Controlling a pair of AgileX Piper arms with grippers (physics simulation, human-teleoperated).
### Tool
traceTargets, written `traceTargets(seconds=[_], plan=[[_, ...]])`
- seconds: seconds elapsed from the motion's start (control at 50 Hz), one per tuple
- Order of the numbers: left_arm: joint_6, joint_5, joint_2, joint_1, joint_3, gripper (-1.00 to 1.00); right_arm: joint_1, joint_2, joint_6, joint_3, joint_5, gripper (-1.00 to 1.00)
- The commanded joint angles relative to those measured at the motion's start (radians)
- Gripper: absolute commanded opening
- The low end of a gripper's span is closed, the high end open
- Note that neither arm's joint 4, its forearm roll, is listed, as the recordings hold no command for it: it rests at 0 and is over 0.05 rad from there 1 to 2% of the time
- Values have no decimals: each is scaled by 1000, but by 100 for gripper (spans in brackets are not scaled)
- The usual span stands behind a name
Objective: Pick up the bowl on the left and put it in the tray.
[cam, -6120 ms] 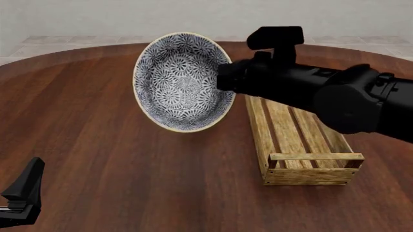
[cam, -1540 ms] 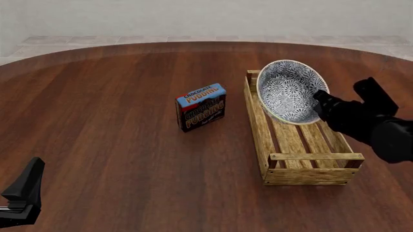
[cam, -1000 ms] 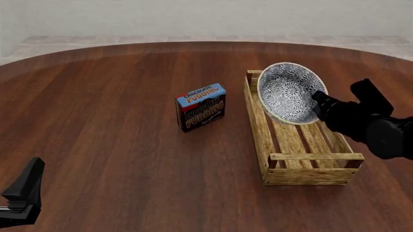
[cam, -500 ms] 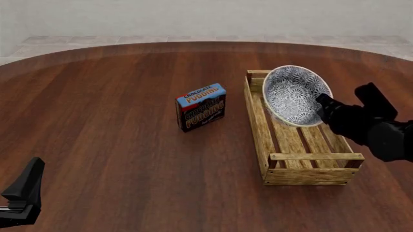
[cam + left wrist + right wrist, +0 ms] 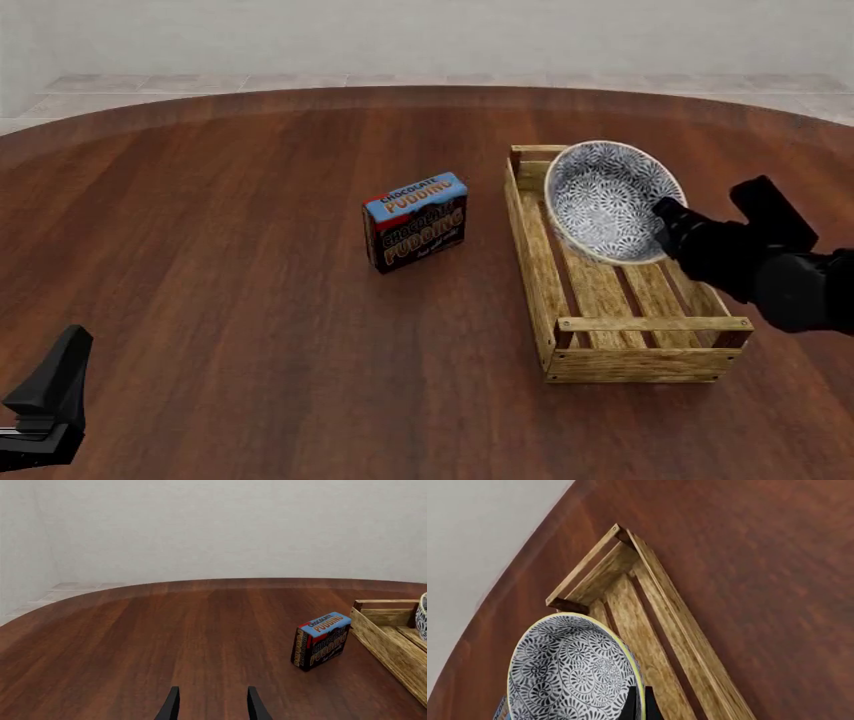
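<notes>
Front view | right gripper (image 5: 663,222) pinched shut on rim of bowl (image 5: 607,198), bowl tilted on edge over far half of tray (image 5: 641,360) | left gripper (image 5: 210,705) fingers apart, holding nothing | pudding box (image 5: 416,221) upright left of tray, apart

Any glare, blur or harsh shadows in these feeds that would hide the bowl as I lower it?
Front view: even, soft light, no glare; the bowl is sharp over the tray, its right edge covered by the right gripper. Right wrist view: crisp, bowl pattern clear. Left wrist view: sharp, but the bowl is cut off at the frame edge.
</notes>
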Motion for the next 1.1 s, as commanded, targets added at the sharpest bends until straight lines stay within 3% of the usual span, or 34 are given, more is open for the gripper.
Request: traceTargets(seconds=[0.02, 1.1], plan=[[0, 0, 0, 0, 0, 100, 10, 37, 8, -20, -12, -100], [0, 0, 0, 0, 0, 100, -1, 155, 7, -56, -49, -100]])
